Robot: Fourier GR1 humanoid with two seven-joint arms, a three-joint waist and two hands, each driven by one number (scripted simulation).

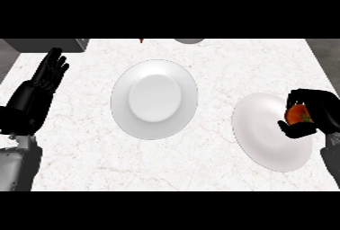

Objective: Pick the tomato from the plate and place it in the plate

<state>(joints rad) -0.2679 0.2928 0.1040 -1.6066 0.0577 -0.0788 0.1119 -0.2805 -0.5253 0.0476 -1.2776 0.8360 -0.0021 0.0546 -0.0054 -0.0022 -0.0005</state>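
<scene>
Over rt plate (262,130), tomato (298,115) w/in right hand (312,117) curl.

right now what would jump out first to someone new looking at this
The right hand at the right edge, its fingers curled round a red tomato over a white plate. Next, the larger white plate at the counter's middle, with nothing on it. The left hand rests open at the left edge.

A white marble counter (219,170), with perhaps a grey bowl (189,40) at its far edge.
</scene>
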